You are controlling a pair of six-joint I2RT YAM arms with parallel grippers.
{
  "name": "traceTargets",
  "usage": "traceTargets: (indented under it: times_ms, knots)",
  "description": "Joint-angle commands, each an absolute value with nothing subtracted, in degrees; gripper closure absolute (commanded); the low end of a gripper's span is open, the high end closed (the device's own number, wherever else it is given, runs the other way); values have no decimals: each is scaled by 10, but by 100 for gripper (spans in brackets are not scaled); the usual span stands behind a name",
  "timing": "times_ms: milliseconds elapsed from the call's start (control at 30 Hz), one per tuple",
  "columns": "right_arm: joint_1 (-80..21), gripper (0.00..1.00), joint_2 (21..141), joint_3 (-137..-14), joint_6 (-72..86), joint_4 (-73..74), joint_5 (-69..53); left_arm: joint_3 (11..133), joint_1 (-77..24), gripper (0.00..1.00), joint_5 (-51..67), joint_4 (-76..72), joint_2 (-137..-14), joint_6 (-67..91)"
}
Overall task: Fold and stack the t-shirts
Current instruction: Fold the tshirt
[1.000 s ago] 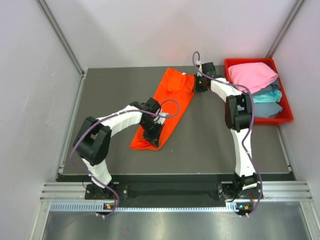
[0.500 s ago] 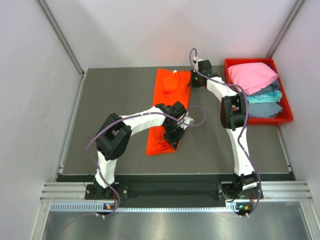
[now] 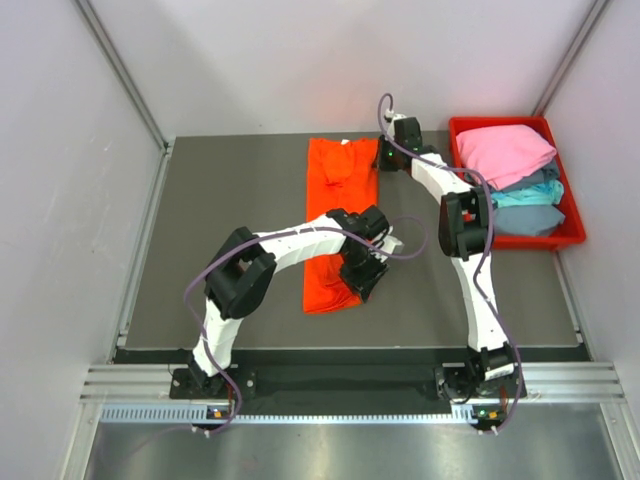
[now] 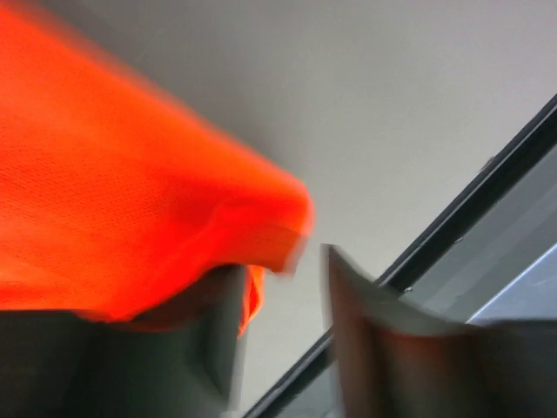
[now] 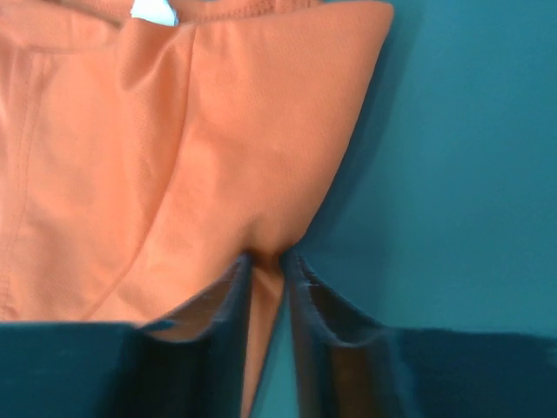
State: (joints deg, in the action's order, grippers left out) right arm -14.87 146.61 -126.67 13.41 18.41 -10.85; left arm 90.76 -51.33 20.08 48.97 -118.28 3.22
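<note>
- Right gripper [image 5: 267, 259] has its jaws almost closed, a fold at the edge of the orange t-shirt [image 3: 335, 190] pinched between them, at the shirt's far end, the end nearest the red bin [image 3: 572, 215].
- Left gripper [image 4: 280, 270] stands with its jaws parted at the shirt's near end, farther from the red bin. The orange hem drapes over one finger and the gap between the fingers is bare, though that view is blurred.
- The orange t-shirt lies as a long narrow strip on the table [image 3: 230, 200], left of the red bin and apart from it.
- Its white neck tag [image 5: 154, 11] shows at the far end.
- Inside the red bin, a pink t-shirt [image 3: 505, 150] tops a light teal t-shirt [image 3: 530, 195] and a grey-blue t-shirt [image 3: 535, 220].
</note>
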Motion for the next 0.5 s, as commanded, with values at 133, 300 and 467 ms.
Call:
traceTargets:
  times_ms: [133, 300, 467]
  knots:
    - [-135, 51, 1337, -1177, 124, 177, -112, 894, -516, 41, 185, 512, -1100, 5]
    - [-119, 49, 1192, -1038, 120, 191, -104, 891, -516, 39, 139, 523, -1025, -10]
    - [-112, 51, 1072, -924, 120, 245, -170, 855, -498, 37, 89, 524, -942, -8]
